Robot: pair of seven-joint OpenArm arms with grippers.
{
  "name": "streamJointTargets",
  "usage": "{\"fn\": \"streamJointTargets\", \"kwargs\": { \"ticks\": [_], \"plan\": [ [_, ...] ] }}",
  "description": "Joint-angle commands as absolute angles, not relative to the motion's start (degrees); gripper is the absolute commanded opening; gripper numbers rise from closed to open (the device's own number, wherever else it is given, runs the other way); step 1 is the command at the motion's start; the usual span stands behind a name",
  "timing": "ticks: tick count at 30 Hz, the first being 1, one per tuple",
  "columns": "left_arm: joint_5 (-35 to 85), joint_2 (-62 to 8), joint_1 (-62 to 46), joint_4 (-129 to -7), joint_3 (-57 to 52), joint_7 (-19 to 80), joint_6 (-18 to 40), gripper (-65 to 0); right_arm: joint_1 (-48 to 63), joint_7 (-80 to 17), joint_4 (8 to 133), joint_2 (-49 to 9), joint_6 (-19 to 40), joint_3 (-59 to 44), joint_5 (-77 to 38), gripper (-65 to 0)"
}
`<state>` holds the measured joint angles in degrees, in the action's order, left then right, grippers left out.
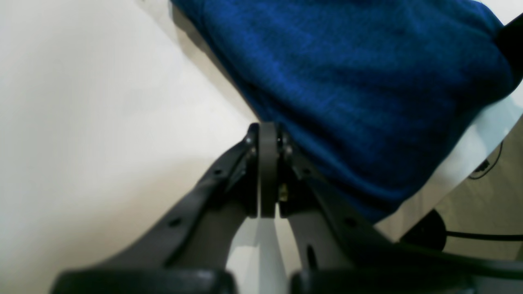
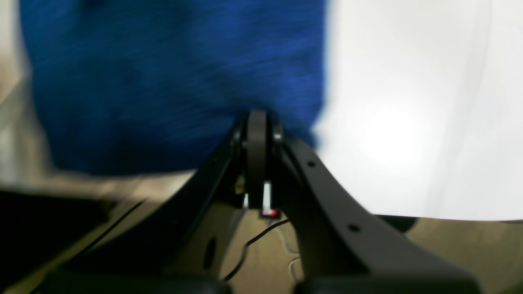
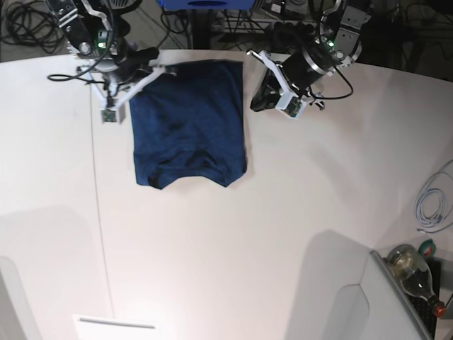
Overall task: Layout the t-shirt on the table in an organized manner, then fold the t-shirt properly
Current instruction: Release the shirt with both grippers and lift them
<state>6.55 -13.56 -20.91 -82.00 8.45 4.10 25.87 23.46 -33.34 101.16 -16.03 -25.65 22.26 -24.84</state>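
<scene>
T-shirt [image 3: 190, 124]: dark navy, lying partly folded toward the 12 o'clock edge of the white surface [image 3: 233, 241], collar end nearest the viewer. Right end effector [image 2: 256, 118]: at the shirt's 10 o'clock corner, jaws pressed together; whether cloth is pinched cannot be told. Left end effector [image 1: 268, 130]: jaws pressed together, tips just beside the shirt's 2 o'clock edge, over bare surface. Bottle [image 3: 414, 273] and coiled white cable [image 3: 433, 205]: at 4 o'clock, well apart.
</scene>
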Motion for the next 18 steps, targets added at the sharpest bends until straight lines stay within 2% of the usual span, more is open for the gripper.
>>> {"fn": "streamJointTargets", "kwargs": {
  "ticks": [1, 7, 14, 18],
  "plan": [
    [7.5, -13.9, -21.0, -82.9, 8.4, 2.9, 26.0, -65.0, 23.3, -32.2, 101.0, -16.4, -25.7, 21.7, -24.5, -63.6],
    [7.4, -13.9, -21.1, -81.6, 8.4, 2.9, 26.0, -65.0, 23.2, -31.7, 98.3, -16.3, -25.7, 21.4, -24.5, -63.6],
    [8.0, -14.4, -23.6, -88.2, 4.5, 2.9, 26.0, -65.0, 26.2, -33.2, 109.1, -16.6, -25.8, 17.8, -24.2, -63.6],
    [8.0, -14.2, -26.6, -94.5, 0.8, 2.9, 26.0, -65.0, 19.6, -38.7, 110.1, -16.6, -24.4, 16.7, -24.2, -63.6]
  ]
}}
